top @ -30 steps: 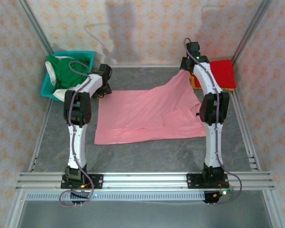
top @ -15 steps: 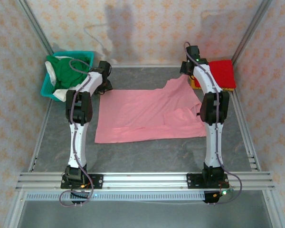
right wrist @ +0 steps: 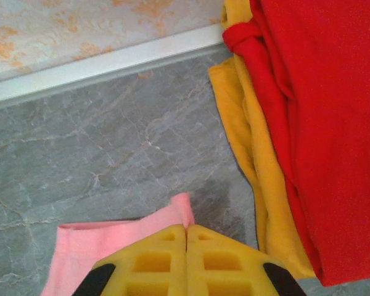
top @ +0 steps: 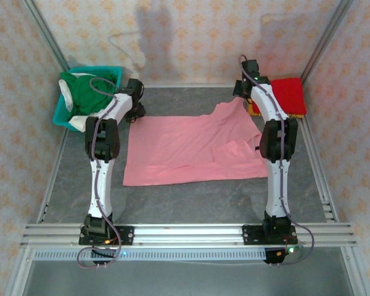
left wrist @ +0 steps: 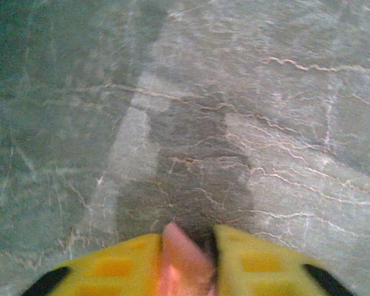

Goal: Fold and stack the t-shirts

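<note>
So the light pink t-shirt (top: 191,148) is being held by two corners, lying mostly flat across the middle of the grey table (top: 191,203) in the top view. Its upper right corner is being held up off the surface by the right gripper (right wrist: 186,237), yellow pads pressed together with pink cloth poking out past them. The upper left corner is being pinched by the left gripper (left wrist: 188,246), jaws narrow, with a pink fold being squeezed between the pads. At upper right, a red t-shirt (top: 290,95) is lying on an orange-yellow t-shirt (right wrist: 253,154), just beside the right gripper. A dark green t-shirt (top: 89,92) is sitting in the teal basket (top: 60,114), upper left.
</note>
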`<state>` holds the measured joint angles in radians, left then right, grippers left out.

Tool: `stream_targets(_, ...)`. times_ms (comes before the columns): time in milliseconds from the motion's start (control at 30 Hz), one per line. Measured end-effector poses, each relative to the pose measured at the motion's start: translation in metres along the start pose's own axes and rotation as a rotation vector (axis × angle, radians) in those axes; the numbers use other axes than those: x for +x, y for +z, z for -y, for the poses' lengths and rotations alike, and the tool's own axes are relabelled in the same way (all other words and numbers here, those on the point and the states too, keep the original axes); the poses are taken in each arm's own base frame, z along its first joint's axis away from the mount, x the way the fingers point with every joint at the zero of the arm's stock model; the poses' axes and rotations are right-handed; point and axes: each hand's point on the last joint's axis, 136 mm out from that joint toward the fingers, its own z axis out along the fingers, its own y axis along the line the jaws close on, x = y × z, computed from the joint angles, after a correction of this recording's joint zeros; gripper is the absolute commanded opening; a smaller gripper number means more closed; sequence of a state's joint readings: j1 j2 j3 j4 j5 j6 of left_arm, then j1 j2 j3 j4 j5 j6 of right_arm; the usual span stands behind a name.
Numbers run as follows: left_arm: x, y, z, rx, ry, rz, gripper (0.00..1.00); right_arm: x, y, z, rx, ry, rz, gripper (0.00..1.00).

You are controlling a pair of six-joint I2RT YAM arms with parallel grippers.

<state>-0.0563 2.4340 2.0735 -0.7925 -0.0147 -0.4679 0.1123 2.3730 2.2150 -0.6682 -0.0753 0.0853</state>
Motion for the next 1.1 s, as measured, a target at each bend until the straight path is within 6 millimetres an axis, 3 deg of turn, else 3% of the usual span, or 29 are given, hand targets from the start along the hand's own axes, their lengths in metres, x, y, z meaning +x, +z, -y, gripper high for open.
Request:
stream_targets(267, 0.000, -0.001, -0.001, -0.002, 0.006, 0.006, 0.00, 0.007, -0.010, 0.003, 0.003, 0.003, -0.007, 0.00)
stream_targets(533, 0.009, -0.010, -0.013, -0.015, 0.004, 0.022, 0.00, 0.005, -0.045, 0.004, -0.021, 0.022, 0.057, 0.00)
stream_targets(733, 0.018, -0.031, -0.023, 0.011, -0.004, 0.072, 0.00, 0.012, -0.072, 0.007, -0.043, 0.034, 0.110, 0.00)
stream_targets(933, 0.018, -0.056, -0.028, 0.064, -0.009, 0.164, 0.00, 0.020, -0.080, 0.009, -0.064, 0.037, 0.149, 0.00)
stream_targets(1100, 0.023, -0.068, -0.034, 0.096, -0.005, 0.223, 0.00, 0.037, -0.079, 0.010, -0.095, 0.037, 0.160, 0.00)
